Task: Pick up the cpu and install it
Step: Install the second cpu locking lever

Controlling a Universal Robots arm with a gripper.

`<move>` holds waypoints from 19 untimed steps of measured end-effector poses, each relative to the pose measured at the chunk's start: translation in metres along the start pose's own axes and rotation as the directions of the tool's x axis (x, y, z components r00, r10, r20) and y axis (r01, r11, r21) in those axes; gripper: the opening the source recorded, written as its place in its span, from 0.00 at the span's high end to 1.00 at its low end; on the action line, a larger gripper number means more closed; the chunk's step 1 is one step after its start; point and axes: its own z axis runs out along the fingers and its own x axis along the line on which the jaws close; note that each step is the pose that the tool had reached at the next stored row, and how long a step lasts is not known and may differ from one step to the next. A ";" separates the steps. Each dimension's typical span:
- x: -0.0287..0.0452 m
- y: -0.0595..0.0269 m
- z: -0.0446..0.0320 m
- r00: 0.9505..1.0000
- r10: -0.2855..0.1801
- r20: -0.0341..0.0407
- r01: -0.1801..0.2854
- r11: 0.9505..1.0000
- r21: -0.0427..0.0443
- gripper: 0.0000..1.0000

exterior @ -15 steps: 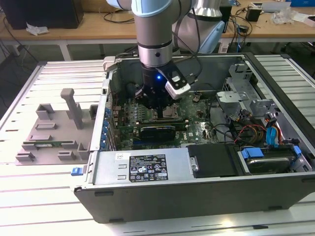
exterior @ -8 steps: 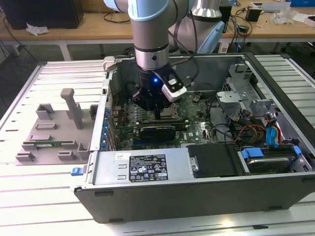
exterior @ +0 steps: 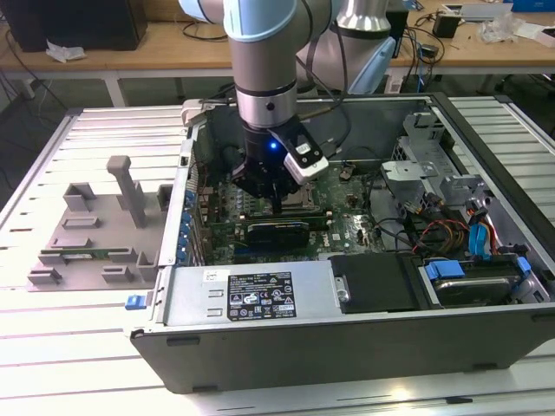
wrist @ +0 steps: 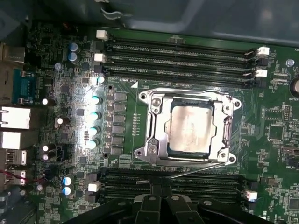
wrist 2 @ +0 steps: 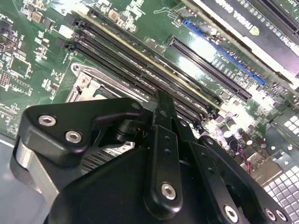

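The cpu (wrist: 191,125), a small square chip with a smudged silvery top, lies flat in the metal-framed socket (wrist: 156,116) on the green motherboard in the first wrist view. A thin socket lever (wrist: 196,170) runs along the socket's edge nearest my fingers. My gripper (wrist: 160,185) is shut with nothing in it, its tips just beside that lever and apart from the chip. In the exterior view the gripper (exterior: 276,204) hangs low inside the open computer case (exterior: 347,347), over the board's middle. The second wrist view has the gripper (wrist 2: 163,100) close above the memory slots, next to a corner of the socket (wrist 2: 84,86).
Memory slots (wrist: 177,56) flank the socket on two sides. A graphics card (exterior: 277,232), a power supply (exterior: 251,295), drive bays and cables (exterior: 451,234) crowd the case. A grey plastic tray (exterior: 95,234) lies on the slatted table at the exterior view's left.
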 end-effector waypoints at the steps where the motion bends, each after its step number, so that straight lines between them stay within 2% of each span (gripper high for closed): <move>1: 0.0003 -0.0003 0.0001 1.000 0.000 0.000 0.000 1.000 -0.007 0.89; 2: 0.0006 -0.0007 0.0003 1.000 0.001 0.001 -0.001 1.000 -0.016 0.89; 3: 0.0011 -0.0014 0.0008 1.000 0.002 0.002 -0.002 1.000 -0.028 0.89; 5: 0.0021 -0.0024 0.0014 1.000 0.003 0.003 -0.003 0.999 -0.041 0.89; 6: 0.0037 -0.0038 0.0028 1.000 0.004 0.004 -0.004 0.999 -0.051 0.89; 8: 0.0046 -0.0052 0.0041 1.000 0.004 0.004 -0.004 0.998 -0.055 0.89; 11: 0.0049 -0.0056 0.0042 1.000 0.004 0.004 -0.004 0.998 -0.057 0.89; 15: 0.0091 -0.0077 0.0059 1.000 0.005 0.005 -0.004 0.998 -0.069 0.89; 16: 0.0099 -0.0082 0.0062 1.000 0.005 0.006 -0.005 0.997 -0.076 0.89; 17: 0.0109 -0.0087 0.0064 1.000 0.006 0.008 -0.006 0.996 -0.089 0.89; 18: 0.0119 -0.0093 0.0066 1.000 0.008 0.010 -0.007 0.994 -0.108 0.89; 19: 0.0129 -0.0103 0.0068 1.000 0.010 0.013 -0.008 0.991 -0.132 0.89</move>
